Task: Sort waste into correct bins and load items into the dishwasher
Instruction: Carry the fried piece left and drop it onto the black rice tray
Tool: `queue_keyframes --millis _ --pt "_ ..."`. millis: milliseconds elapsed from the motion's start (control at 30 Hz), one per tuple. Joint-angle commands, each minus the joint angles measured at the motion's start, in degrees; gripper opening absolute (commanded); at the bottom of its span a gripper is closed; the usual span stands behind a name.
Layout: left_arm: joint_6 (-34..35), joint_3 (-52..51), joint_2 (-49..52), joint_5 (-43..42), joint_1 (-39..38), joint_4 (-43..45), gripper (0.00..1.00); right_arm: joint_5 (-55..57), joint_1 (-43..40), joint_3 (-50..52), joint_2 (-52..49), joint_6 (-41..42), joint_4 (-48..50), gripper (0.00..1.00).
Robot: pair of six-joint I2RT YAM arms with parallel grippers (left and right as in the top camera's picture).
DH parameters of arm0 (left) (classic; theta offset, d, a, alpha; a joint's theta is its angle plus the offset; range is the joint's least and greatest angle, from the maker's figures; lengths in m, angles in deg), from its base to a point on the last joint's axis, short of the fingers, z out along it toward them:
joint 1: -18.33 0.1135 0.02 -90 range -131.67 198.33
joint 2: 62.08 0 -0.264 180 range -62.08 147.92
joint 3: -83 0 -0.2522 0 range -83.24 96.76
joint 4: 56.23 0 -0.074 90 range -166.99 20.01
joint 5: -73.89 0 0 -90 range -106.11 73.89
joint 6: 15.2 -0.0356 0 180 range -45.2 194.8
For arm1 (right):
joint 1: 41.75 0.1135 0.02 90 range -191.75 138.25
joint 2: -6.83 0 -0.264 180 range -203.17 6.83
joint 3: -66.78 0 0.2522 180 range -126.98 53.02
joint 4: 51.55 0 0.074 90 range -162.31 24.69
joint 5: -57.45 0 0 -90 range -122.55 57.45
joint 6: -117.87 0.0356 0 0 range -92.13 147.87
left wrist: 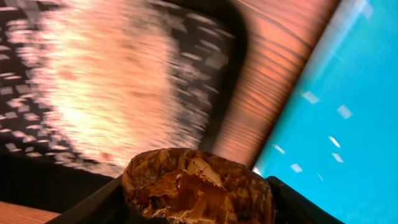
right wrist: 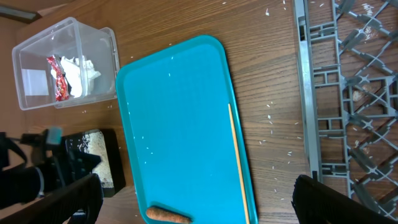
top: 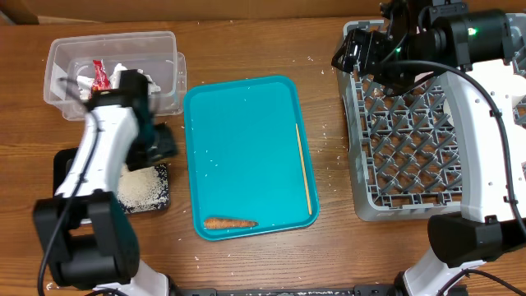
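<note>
My left gripper (top: 161,145) is shut on a brown crumpled scrap of food waste (left wrist: 198,185). It holds the scrap over the right edge of the black bin (top: 164,202), which contains white rice (left wrist: 112,81). A carrot (top: 230,222) lies at the near end of the teal tray (top: 246,140). A wooden chopstick (top: 304,168) lies along the tray's right side. My right gripper (top: 355,54) is open and empty, high over the far left corner of the grey dish rack (top: 411,148). In the right wrist view its fingers frame the tray (right wrist: 180,112), the carrot (right wrist: 168,215) and the chopstick (right wrist: 239,162).
A clear plastic bin (top: 115,37) at the far left holds a red wrapper (top: 99,76) and white paper. Rice grains are scattered on the wooden table between tray and rack. The teal tray's edge (left wrist: 336,124) lies just right of the black bin.
</note>
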Motion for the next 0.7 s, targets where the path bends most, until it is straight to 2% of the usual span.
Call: queue_keyframes --millis 0,100,300,400,467,667 --pt "2.16 1.09 0.17 -0.24 6.73 1.31 0.67 -0.33 0.22 0.15 -0.09 0.07 0.17 1.0" --pt "2.99 1.09 0.2 0.48 12.04 3.56 0.69 -0.33 0.22 0.15 -0.09 0.04 0.17 1.0" --pt "3.96 1.09 0.2 1.64 16.37 3.54 0.75 -0.33 0.22 0.13 -0.11 0.07 0.17 1.0" --pt "3.98 1.09 0.2 1.64 16.59 2.4 0.86 -0.33 0.22 0.15 -0.09 0.07 0.17 1.0" --pt "4.09 1.09 0.2 1.64 16.55 1.95 0.98 -0.33 0.22 0.15 -0.11 0.07 0.17 1.0" --pt "3.8 1.09 0.2 -2.21 16.22 0.02 0.98 -0.31 0.22 0.13 -0.11 0.07 0.17 1.0"
